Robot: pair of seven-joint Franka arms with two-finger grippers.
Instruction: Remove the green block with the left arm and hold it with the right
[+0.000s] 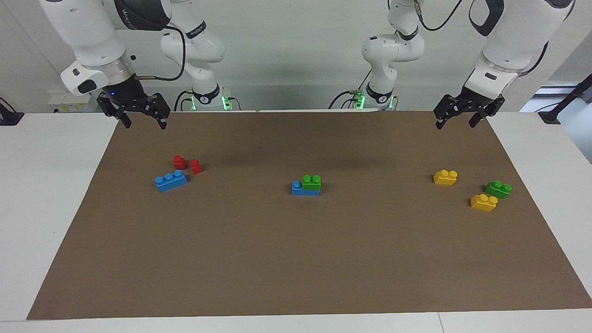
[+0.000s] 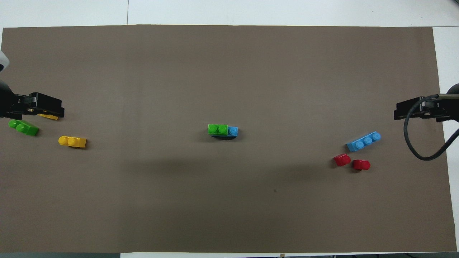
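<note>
A green block [image 1: 311, 181] with two studs sits on one end of a blue brick [image 1: 298, 188] in the middle of the brown mat; the pair shows in the overhead view too, green block [image 2: 217, 129] on blue brick [image 2: 233, 131]. A second green block [image 1: 498, 188] lies loose at the left arm's end [image 2: 23, 127]. My left gripper [image 1: 455, 125] is open and empty, raised over the mat's edge near the robots [image 2: 50, 106]. My right gripper [image 1: 144, 125] is open and empty, raised at the right arm's end [image 2: 405, 111]. Both arms wait.
Two yellow bricks [image 1: 445, 177] [image 1: 484, 202] lie beside the loose green block. A blue three-stud brick [image 1: 171, 181] and two red pieces [image 1: 179, 162] [image 1: 196, 166] lie at the right arm's end. The brown mat [image 1: 296, 259] covers the white table.
</note>
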